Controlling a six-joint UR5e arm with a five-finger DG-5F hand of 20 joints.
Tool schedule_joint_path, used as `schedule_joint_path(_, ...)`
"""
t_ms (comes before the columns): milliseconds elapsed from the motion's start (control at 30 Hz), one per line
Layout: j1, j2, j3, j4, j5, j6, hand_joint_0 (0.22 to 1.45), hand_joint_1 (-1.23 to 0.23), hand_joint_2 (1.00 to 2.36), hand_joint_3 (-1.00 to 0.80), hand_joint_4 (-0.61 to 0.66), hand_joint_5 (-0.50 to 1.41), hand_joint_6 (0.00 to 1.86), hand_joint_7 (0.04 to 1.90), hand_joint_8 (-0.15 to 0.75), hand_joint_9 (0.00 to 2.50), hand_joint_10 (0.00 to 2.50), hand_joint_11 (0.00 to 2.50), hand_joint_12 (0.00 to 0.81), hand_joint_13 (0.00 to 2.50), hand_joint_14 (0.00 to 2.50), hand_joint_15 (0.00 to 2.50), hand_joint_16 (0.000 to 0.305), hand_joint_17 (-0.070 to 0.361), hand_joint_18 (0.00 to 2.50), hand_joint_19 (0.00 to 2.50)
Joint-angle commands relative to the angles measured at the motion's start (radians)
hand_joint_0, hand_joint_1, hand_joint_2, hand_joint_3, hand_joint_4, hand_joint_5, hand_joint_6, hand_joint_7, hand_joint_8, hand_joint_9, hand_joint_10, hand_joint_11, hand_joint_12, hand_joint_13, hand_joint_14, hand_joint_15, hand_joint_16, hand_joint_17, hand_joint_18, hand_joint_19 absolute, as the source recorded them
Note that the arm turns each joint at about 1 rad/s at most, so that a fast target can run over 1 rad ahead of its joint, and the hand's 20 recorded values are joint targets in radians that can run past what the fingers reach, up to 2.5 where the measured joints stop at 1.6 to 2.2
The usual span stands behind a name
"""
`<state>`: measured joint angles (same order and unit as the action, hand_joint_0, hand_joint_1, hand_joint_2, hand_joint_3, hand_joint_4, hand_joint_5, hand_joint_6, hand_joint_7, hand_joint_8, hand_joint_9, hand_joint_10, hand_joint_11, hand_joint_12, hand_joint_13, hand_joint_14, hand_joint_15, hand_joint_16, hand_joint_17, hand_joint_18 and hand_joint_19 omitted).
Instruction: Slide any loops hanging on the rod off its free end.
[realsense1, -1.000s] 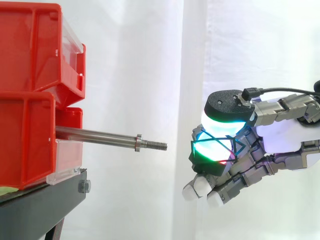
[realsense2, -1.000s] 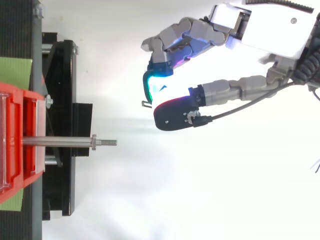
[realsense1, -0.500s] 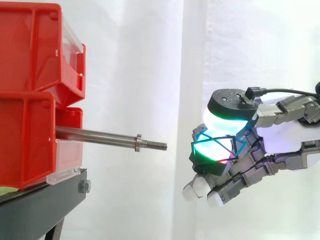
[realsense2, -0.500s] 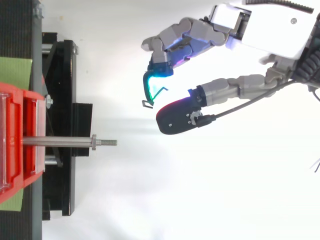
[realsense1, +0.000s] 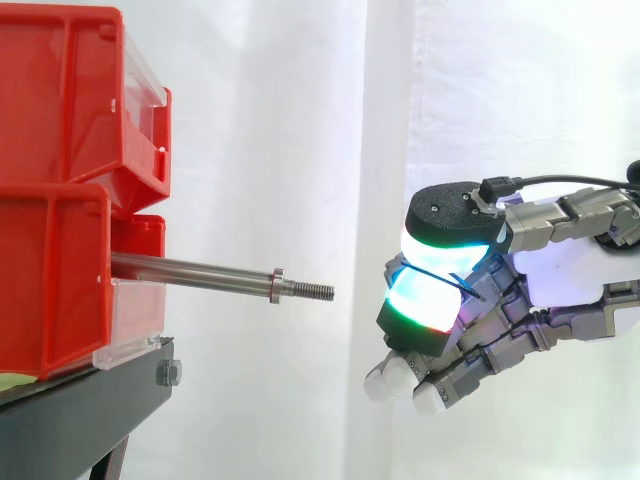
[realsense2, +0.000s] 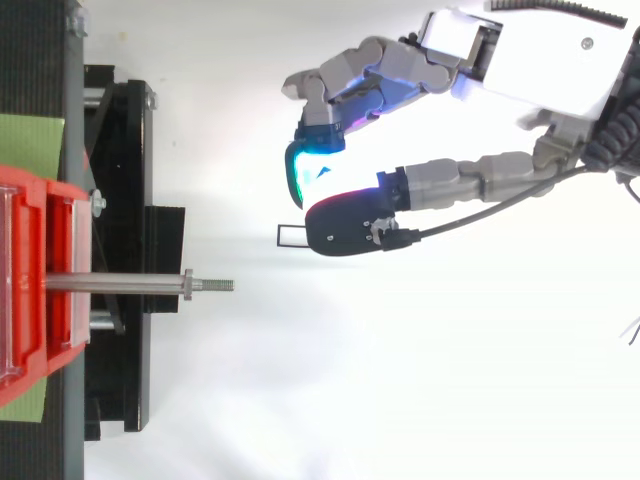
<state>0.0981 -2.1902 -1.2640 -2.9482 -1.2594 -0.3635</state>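
Observation:
A steel rod (realsense1: 200, 270) sticks out to the right from the lower red bin (realsense1: 50, 290). It ends in a collar and a bare threaded tip (realsense1: 315, 291), and nothing hangs on it. In the top view the rod (realsense2: 120, 284) points right. My hand (realsense1: 560, 280) hovers to the right of the tip, apart from it. It pinches a thin black wire loop (realsense2: 292, 235) between the thumb and a glowing fingertip (realsense2: 300, 170). The loop pokes out to the left of the thumb, above the rod's line in the top view (realsense2: 520, 60).
Two red bins are stacked, the upper one (realsense1: 70, 90) on the lower, on a black stand (realsense1: 80, 410). A white curtain hangs behind. Open space lies between the rod's tip and my hand.
The thumb lifted slightly off the loop half a second ago and has pressed back down. The loop has turned from an upright diamond to lying flat, poking leftward. The hand has barely shifted.

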Motion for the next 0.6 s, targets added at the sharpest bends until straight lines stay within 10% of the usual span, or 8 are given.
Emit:
schedule_joint_path(0,0.0,0.0,0.0,0.0,0.0,0.0,0.55,-0.76,1.02,0.0,0.12,-0.11,0.9,1.15,0.296,0.69,0.01,0.36,0.396,0.37,0.0,0.14,0.06,0.135,0.41,0.28)
schedule_joint_path(567,0.002,0.0,0.0,-0.008,0.0,0.002,0.55,-0.57,1.01,-0.3,0.16,-0.11,0.87,1.18,0.259,0.69,0.01,0.36,0.358,0.32,0.01,0.14,0.052,0.117,0.34,0.31)
